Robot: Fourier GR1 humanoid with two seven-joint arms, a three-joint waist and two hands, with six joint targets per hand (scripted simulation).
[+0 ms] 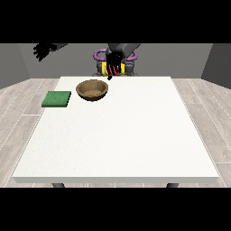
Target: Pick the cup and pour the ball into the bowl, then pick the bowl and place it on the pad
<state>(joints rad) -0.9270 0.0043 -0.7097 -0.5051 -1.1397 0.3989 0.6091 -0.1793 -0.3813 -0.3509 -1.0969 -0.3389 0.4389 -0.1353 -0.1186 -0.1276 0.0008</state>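
Note:
A brown bowl [92, 89] stands on the white table [117, 135] near its far edge, left of centre. Just behind and to the right of the bowl, the hand nearer the view's right [114, 58] is curled round a yellow cup with red stripes [113, 70], held above the table; the hand covers the cup's upper part. No ball shows in the cup or the bowl. A green pad [57, 99] lies flat at the table's left edge, left of the bowl. The hand at the view's left [43, 50] is raised high, off the table, with relaxed fingers and nothing in it.
The robot's torso [115, 67] stands right behind the table's far edge. Grey wood floor surrounds the table on all sides.

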